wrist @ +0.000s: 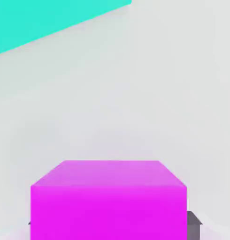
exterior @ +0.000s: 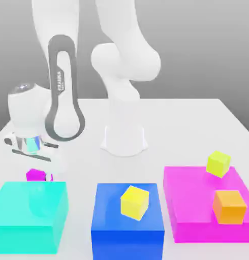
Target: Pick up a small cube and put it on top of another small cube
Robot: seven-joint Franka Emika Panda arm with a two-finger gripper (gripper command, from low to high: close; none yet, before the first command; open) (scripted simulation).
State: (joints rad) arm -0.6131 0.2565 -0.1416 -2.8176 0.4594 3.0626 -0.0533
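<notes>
The small magenta cube [exterior: 35,175] sits on the white table at the exterior view's left, just behind the big cyan block [exterior: 30,216]. My gripper [exterior: 38,168] hangs straight down over it from the white hand. In the hand view the cube [wrist: 108,199] lies between my jaws, and a grey fingertip [wrist: 194,225] presses against its side, with a sliver of the other at the opposite side. The gripper is shut on the cube, which rests on the table. Other small cubes are a yellow cube [exterior: 134,202], a second yellow cube [exterior: 218,163] and an orange cube [exterior: 229,206].
A big blue block [exterior: 127,228] carries the first yellow cube. The large flat magenta block [exterior: 192,203] carries the other yellow cube and the orange one. The arm's white base [exterior: 124,137] stands mid-table. The cyan block [wrist: 46,18] lies close to the hand.
</notes>
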